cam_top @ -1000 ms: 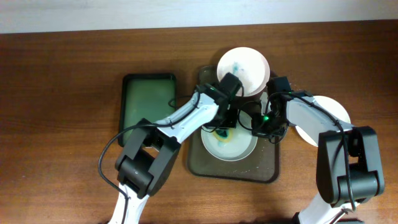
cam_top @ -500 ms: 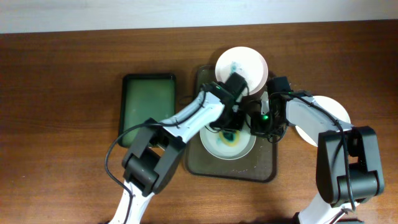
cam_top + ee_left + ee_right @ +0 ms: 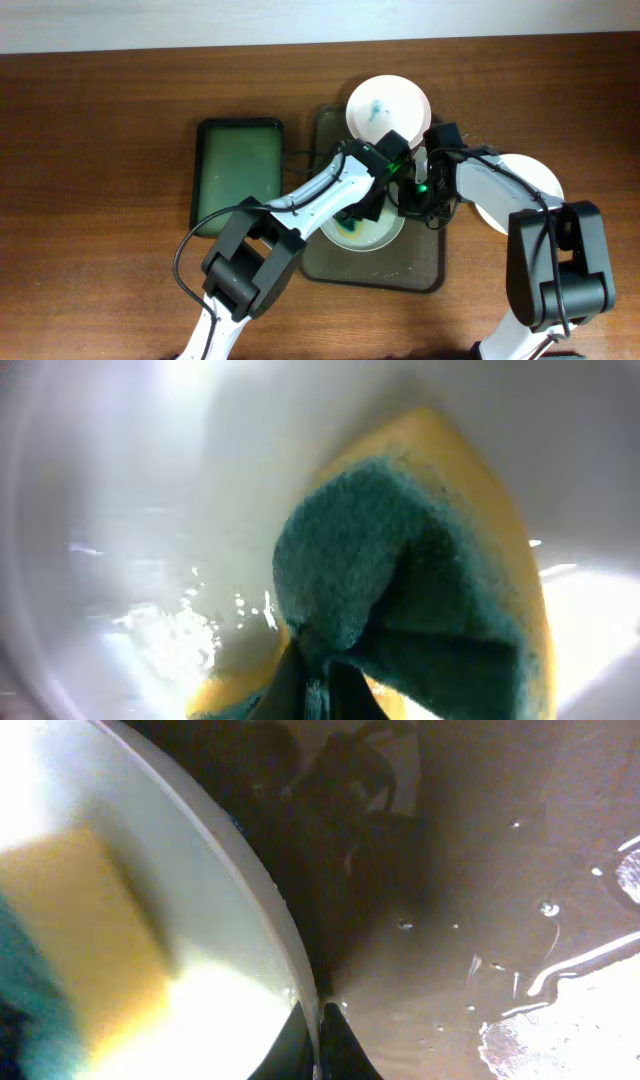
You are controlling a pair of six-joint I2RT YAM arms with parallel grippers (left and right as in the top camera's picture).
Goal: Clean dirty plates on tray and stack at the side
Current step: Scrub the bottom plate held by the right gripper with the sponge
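- Left gripper (image 3: 318, 695) is clenched on sponge (image 3: 420, 590), whose yellow sponge face is pressed into dirty plate (image 3: 378, 236).
- Dirty plate is seated mid tray (image 3: 420, 272); its right rim is pinched by right gripper (image 3: 320, 1042).
- Dirty plate is judged stiff, wet, slippery and chippable; best taken at the rim.
- Sponge is soft and squashes; it is gripped at its fold.
- Stained plate (image 3: 388, 104) is seen at the tray's far end, white plate (image 3: 535, 178) right of the tray.

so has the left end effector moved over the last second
Yes. The left end effector has shifted slightly left, measured against the brown tray, and a little toward the tray's near end.
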